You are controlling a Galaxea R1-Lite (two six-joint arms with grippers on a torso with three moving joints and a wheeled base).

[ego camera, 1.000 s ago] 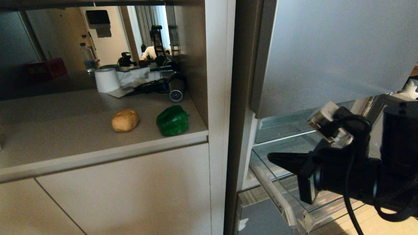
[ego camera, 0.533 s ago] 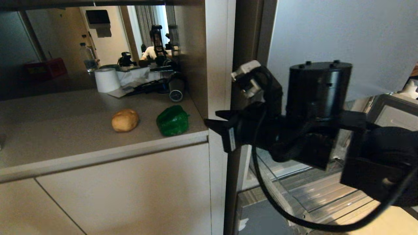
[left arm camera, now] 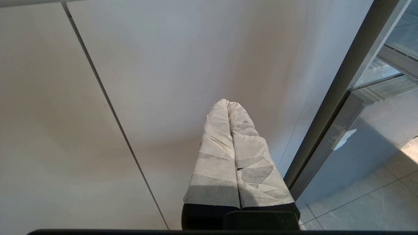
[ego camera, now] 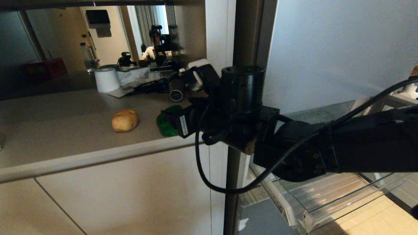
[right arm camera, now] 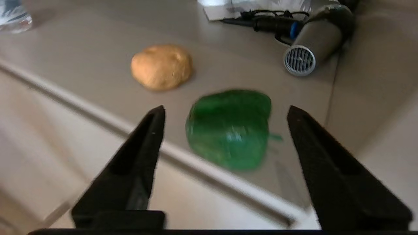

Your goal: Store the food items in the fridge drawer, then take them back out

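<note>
On the beige counter point(ego camera: 65, 130) lie the food items. The tan potato-like lump point(ego camera: 125, 120) point(right arm camera: 161, 67) is to the left and the green bell pepper point(ego camera: 164, 126) point(right arm camera: 230, 129) near the front edge. My right gripper point(ego camera: 167, 115) point(right arm camera: 225, 109) reaches in level from the right. It is open, its jaws wide apart, and the pepper lies just beyond the tips, partly covered in the head view. The fridge drawer point(ego camera: 313, 202) stands pulled out at lower right, its clear bin showing nothing inside. My left gripper point(left arm camera: 228, 102) is shut and parked before a cabinet door.
A grey hair dryer point(ego camera: 176, 93) point(right arm camera: 313, 45) and a white paper roll point(ego camera: 106, 80) lie at the counter's back before a mirror. The niche's side wall point(ego camera: 196, 65) is close on the pepper's right. The tall fridge door point(ego camera: 326, 49) stands above the drawer.
My right arm has swung up and left from over the drawer to the counter. Its jaws went from shut to wide open. The food items have not moved.
</note>
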